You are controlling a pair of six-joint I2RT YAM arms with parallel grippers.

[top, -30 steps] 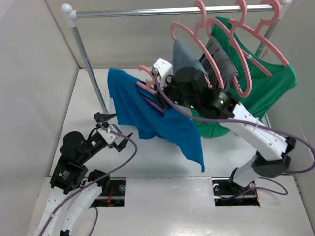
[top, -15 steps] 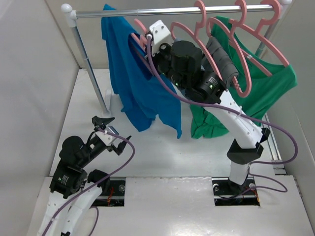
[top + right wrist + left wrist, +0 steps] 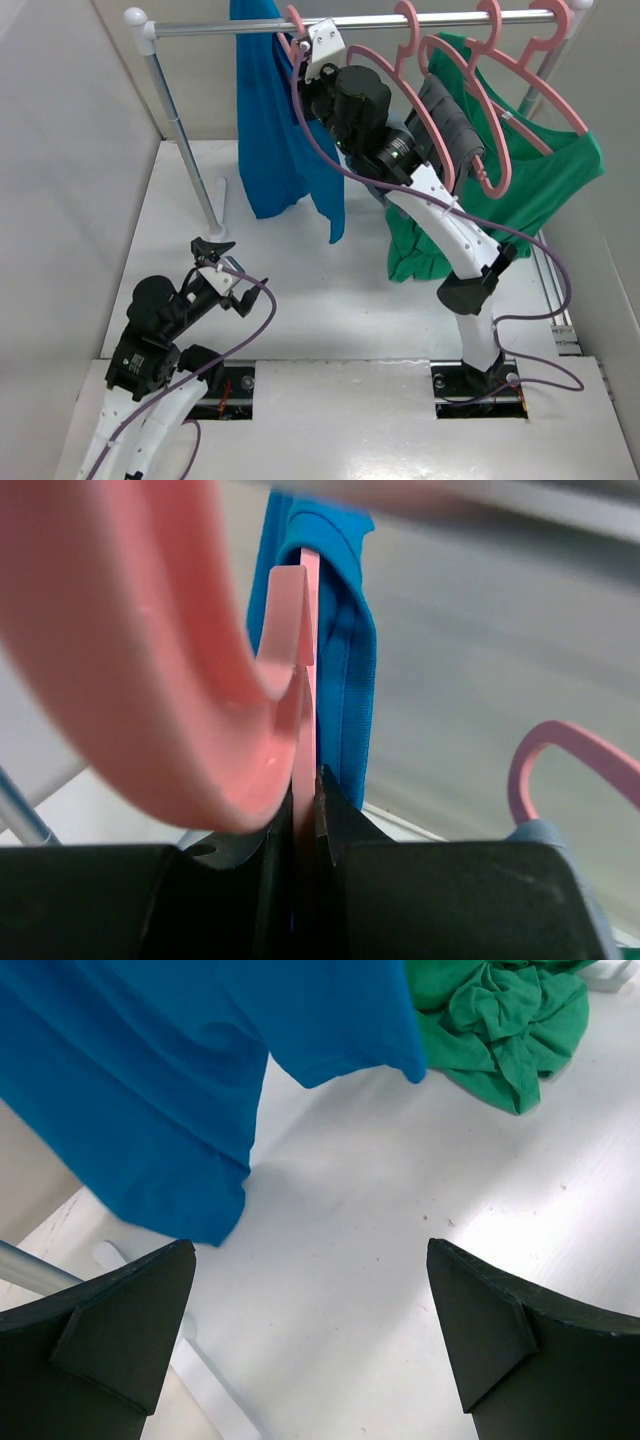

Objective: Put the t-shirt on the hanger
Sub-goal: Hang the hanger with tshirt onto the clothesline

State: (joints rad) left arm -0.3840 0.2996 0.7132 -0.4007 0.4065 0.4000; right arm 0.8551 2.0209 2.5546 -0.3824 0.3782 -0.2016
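- With the t-shirt (image 3: 270,130) already draped on the hanger (image 3: 293,28), the only step left looks like seating the hook on the rail (image 3: 200,28).
- The right gripper (image 3: 308,780) is pressed together on the hanger's thin neck, just below the hook. Pinching there leaves the shoulders free, so the fabric isn't dragged off, and the hook is exposed for the rail.
- The right arm (image 3: 440,215) is stretched high, with the hook at rail level, left of the grey garments (image 3: 450,120) and the green shirt (image 3: 545,180). Probably that spot was picked so the blue one hangs apart from them.
- I can't tell if the hook is over the rail: it overlaps the rail in the top view, and the right wrist view is blurred there.
- The t-shirt hangs straight down from the hanger, collar wrapped round the neck, hem above the table (image 3: 330,290).
- The left gripper (image 3: 310,1250) is spread wide and holds nothing. It sits well above the table, lower than the right one, pointing at the hem. I read that as parked out of the way, not assisting.
- Risk: letting go before the hook is seated would drop hanger and shirt together.
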